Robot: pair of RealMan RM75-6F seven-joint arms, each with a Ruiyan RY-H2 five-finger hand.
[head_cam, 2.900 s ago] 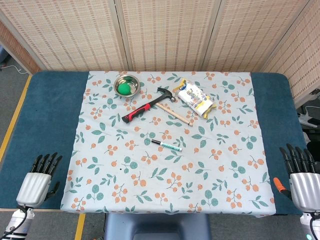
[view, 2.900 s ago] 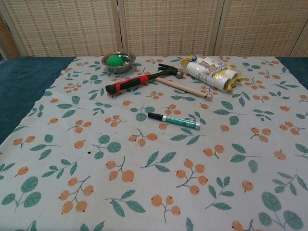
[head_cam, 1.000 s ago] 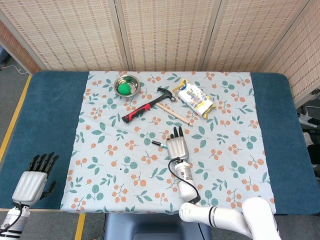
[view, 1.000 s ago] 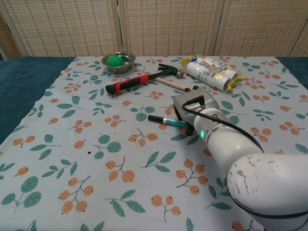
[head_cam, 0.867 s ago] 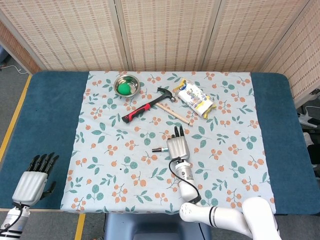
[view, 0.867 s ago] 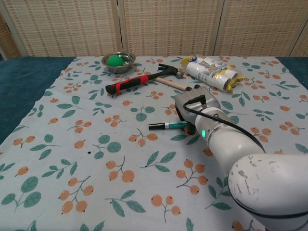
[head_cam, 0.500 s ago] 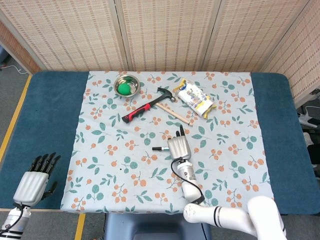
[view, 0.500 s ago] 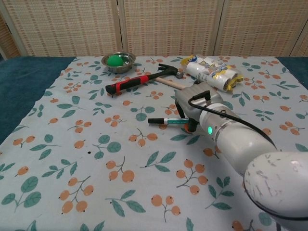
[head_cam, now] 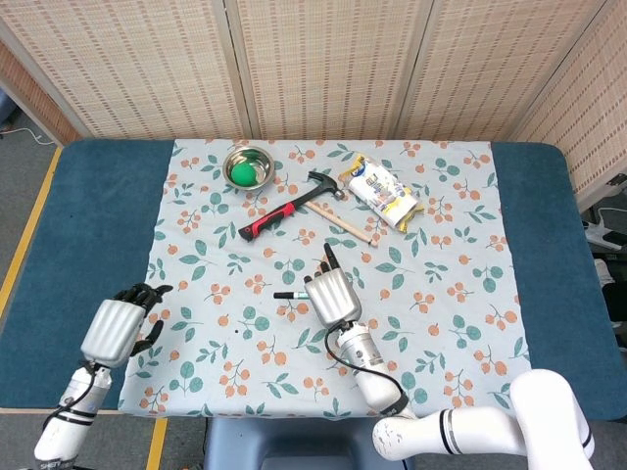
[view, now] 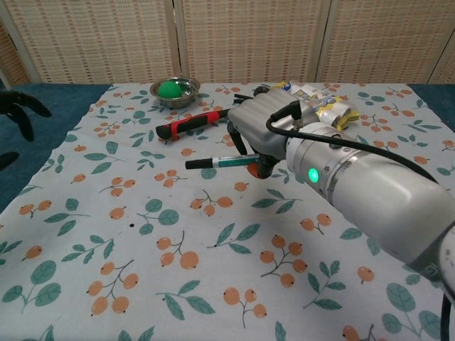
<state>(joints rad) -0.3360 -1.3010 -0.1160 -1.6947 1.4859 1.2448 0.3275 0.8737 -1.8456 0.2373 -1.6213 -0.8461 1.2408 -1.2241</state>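
Lifted off the cloth since half a second ago: marker [head_cam: 292,294], now carried in the right hand [head_cam: 329,294] and shifted toward the left. Also moved: left hand [head_cam: 116,327], up from the near corner to the cloth's left edge.

Head view: right hand over the middle of the flowered cloth [head_cam: 441,294], fingers curled round the marker, black cap sticking out to the left. Left hand at the cloth's edge above the blue tabletop [head_cam: 88,225], fingers apart and bent, holding nothing. Further back, hammer [head_cam: 289,206] lying slantwise, wooden stick [head_cam: 348,226] beside its head, snack packet [head_cam: 384,193] to the right, steel bowl [head_cam: 248,164] with a green ball [head_cam: 241,173] inside.

Chest view: marker [view: 220,163] held level above the cloth, clear of it, pinched under the right hand [view: 263,128]. Dark fingertips of the left hand [view: 21,106] just visible at the left border. Hammer [view: 190,123] behind the marker; bowl [view: 174,91] at the back; packet [view: 330,108] partly hidden by the arm.
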